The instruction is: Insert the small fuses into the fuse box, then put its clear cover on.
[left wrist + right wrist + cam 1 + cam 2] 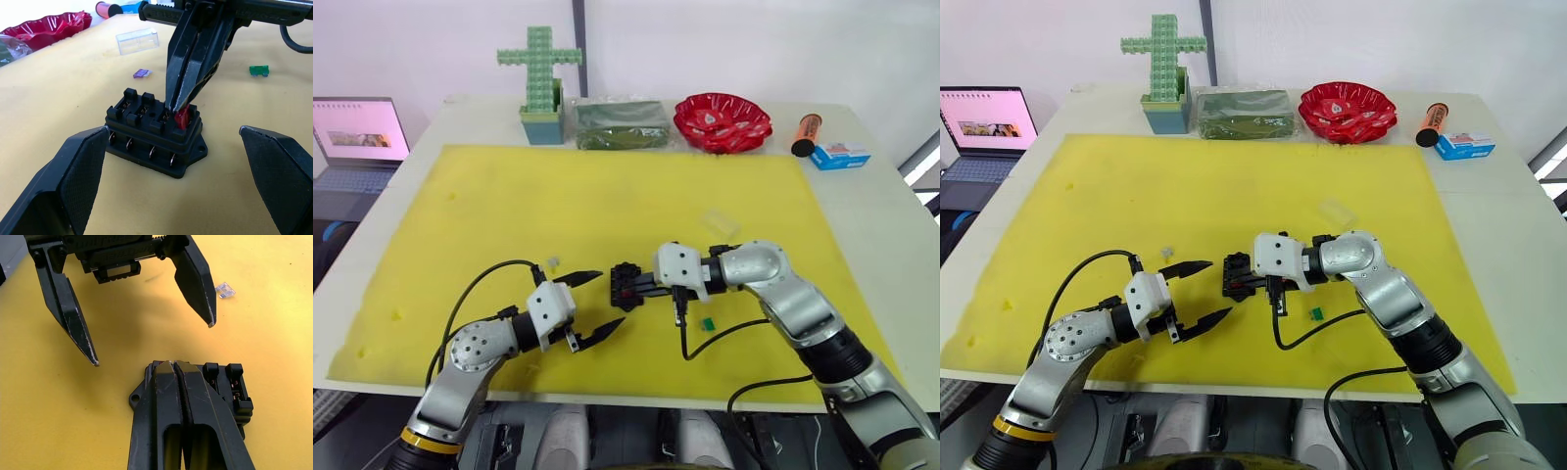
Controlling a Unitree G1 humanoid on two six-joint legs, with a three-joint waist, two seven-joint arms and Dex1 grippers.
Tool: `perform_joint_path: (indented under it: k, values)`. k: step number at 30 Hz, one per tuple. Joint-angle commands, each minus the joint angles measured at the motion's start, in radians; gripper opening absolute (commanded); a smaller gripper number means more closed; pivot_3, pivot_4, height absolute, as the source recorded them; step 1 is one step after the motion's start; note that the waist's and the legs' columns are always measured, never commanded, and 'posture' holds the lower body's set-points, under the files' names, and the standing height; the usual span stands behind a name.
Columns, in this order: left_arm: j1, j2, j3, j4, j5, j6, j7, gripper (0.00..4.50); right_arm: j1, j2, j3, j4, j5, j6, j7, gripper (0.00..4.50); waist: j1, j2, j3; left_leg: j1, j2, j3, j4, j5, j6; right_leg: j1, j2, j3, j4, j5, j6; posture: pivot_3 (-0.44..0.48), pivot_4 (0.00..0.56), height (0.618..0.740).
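While the right gripper [182, 111] pinches the red fuse [183, 118] at a corner slot of the fuse box [154, 132], the press should go straight down, blades lined up with the slot, until the fuse sits level. The left gripper [597, 305] waits spread wide just beside the box, touching nothing; it could steady the box against sliding on the yellow mat [607, 196]. The green fuse [707, 322] lies near the box, the purplish fuse [142, 74] and the clear cover [138, 40] farther back, and the pale grey fuse [225, 290] behind the left gripper.
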Motion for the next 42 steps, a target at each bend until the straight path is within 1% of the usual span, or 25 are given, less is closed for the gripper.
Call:
perform_joint_path:
  k: [1, 15, 19, 25, 30, 33, 37, 40, 42]
  values:
    - [-0.009, -0.003, 0.01, -0.037, -0.007, 0.002, 0.008, 4.5, 0.025, -0.028, 0.014, 0.006, -0.019, 0.021, 0.018, 0.01, 0.001, 0.0, 0.0, 0.0, 0.0, 0.0, 0.0, 0.0, 0.0, 0.0, 0.0, 0.0, 0.0, 0.0, 0.0, 0.0, 0.15, 0.74]
    - [-0.02, 0.0, 0.009, -0.034, -0.008, 0.013, 0.005, 4.5, 0.031, -0.023, 0.015, -0.011, -0.026, 0.03, 0.004, 0.01, 0.0, 0.0, 0.0, 0.0, 0.0, 0.0, 0.0, 0.0, 0.0, 0.0, 0.0, 0.0, 0.0, 0.0, 0.0, 0.0, 0.15, 0.74]
    - [-0.017, 0.001, 0.009, -0.038, -0.008, 0.015, 0.006, 4.5, 0.023, -0.02, 0.029, 0.024, -0.064, 0.013, -0.023, 0.01, 0.0, 0.0, 0.0, 0.0, 0.0, 0.0, 0.0, 0.0, 0.0, 0.0, 0.0, 0.0, 0.0, -0.001, -0.001, 0.0, 0.15, 0.74]
    - [-0.011, 0.004, 0.011, -0.036, -0.008, 0.011, 0.004, 4.5, 0.023, -0.037, 0.065, 0.062, -0.122, -0.037, -0.024, 0.01, 0.0, 0.001, -0.001, 0.002, 0.0, 0.0, 0.0, 0.0, 0.0, 0.0, 0.0, 0.0, 0.0, -0.001, -0.002, 0.0, 0.15, 0.74]
    - [-0.011, 0.005, 0.013, -0.03, -0.009, 0.007, 0.001, 4.5, 0.019, -0.023, 0.031, 0.057, -0.088, -0.06, -0.02, 0.01, 0.0, 0.001, -0.001, 0.005, 0.0, 0.0, 0.0, 0.0, 0.0, 0.0, 0.0, 0.0, -0.001, -0.002, -0.003, 0.0, 0.15, 0.74]
    - [-0.002, 0.017, 0.023, -0.044, -0.022, 0.013, -0.011, 4.5, 0.019, -0.012, -0.018, 0.024, -0.026, -0.032, -0.021, 0.01, 0.0, 0.001, -0.001, 0.005, 0.0, 0.0, 0.0, 0.0, 0.0, 0.0, 0.0, 0.0, -0.001, -0.002, -0.003, 0.0, 0.15, 0.74]
    - [0.034, 0.075, 0.115, -0.163, -0.144, 0.138, -0.019, 4.5, 0.011, -0.016, -0.11, -0.065, 0.095, 0.041, -0.014, 0.01, -0.001, 0.001, -0.001, 0.001, 0.0, 0.0, 0.0, 0.0, 0.0, 0.001, 0.0, 0.0, 0.0, -0.001, -0.003, 0.0, 0.15, 0.74]
    - [0.07, 0.132, 0.172, -0.234, -0.243, 0.22, -0.049, 4.5, 0.01, -0.023, -0.174, -0.096, 0.145, 0.084, -0.028, 0.01, -0.001, 0.001, -0.001, 0.0, 0.001, 0.0, 0.0, 0.0, 0.0, -0.001, 0.0, 0.0, 0.0, -0.001, -0.002, 0.0, 0.15, 0.74]
    - [0.103, 0.168, 0.224, -0.261, -0.294, 0.24, -0.078, 4.5, 0.014, -0.038, -0.218, -0.112, 0.171, 0.11, -0.036, 0.42, -0.002, 0.001, -0.001, 0.0, 0.001, 0.0, 0.0, 0.0, 0.0, -0.001, 0.0, 0.0, 0.0, -0.001, -0.002, 0.0, 0.15, 0.74]
